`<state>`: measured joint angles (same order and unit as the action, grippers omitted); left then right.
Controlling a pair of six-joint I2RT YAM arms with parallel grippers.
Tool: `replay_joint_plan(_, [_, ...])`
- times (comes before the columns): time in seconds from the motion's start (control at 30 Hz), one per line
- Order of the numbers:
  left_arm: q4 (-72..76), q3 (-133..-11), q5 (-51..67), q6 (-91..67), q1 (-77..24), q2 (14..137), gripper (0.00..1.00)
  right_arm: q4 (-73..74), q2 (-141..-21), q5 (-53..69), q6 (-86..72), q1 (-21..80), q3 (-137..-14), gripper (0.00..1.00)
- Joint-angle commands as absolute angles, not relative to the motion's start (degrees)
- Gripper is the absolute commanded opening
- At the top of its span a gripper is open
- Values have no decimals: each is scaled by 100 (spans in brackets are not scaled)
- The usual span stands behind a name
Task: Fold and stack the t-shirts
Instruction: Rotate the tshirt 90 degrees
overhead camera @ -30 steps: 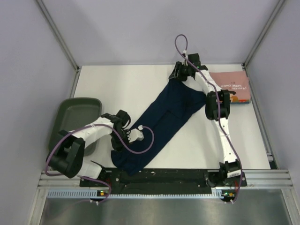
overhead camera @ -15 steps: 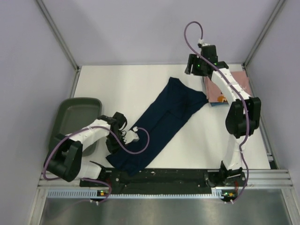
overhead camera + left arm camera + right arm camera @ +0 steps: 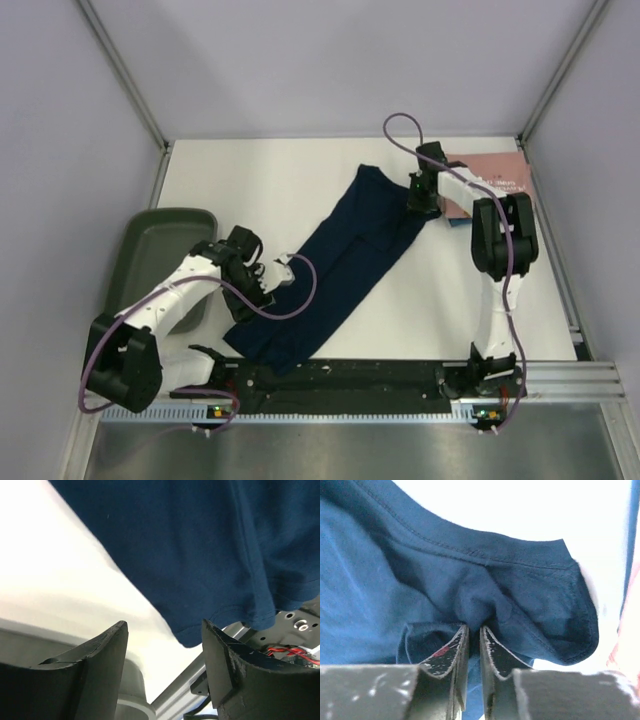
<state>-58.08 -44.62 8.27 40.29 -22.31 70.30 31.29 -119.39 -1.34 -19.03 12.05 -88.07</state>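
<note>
From above, you saw the navy t-shirt [image 3: 340, 262] lying diagonally across the table [image 3: 250, 180], left gripper [image 3: 268, 288] at its near end, right gripper [image 3: 422, 200] at its far end beside the pink t-shirt [image 3: 500, 175]. Your left wrist view showed fingers [image 3: 100, 655] spread wide, holding nothing; your right wrist view showed fingers [image 3: 447, 655] pinching bunched navy cloth.

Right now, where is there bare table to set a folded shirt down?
Two bare patches: the far left, between the green tray and the navy shirt, and the near right, between that shirt and the right arm. The far-right corner is crowded by the pink shirt and the right arm's jaws.
</note>
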Motion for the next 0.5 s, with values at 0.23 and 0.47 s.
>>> replay_joint_plan(0.23, [-4879, -5080, 3058, 4254, -2723, 7611, 66, 3850, -15264, 2169, -1529, 1020, -14558, 10])
replay_joint_plan(0.47, [-4807, -4931, 3217, 4815, -3208, 7445, 68, 3376, -13742, 1899, -696, 1011, -13601, 57])
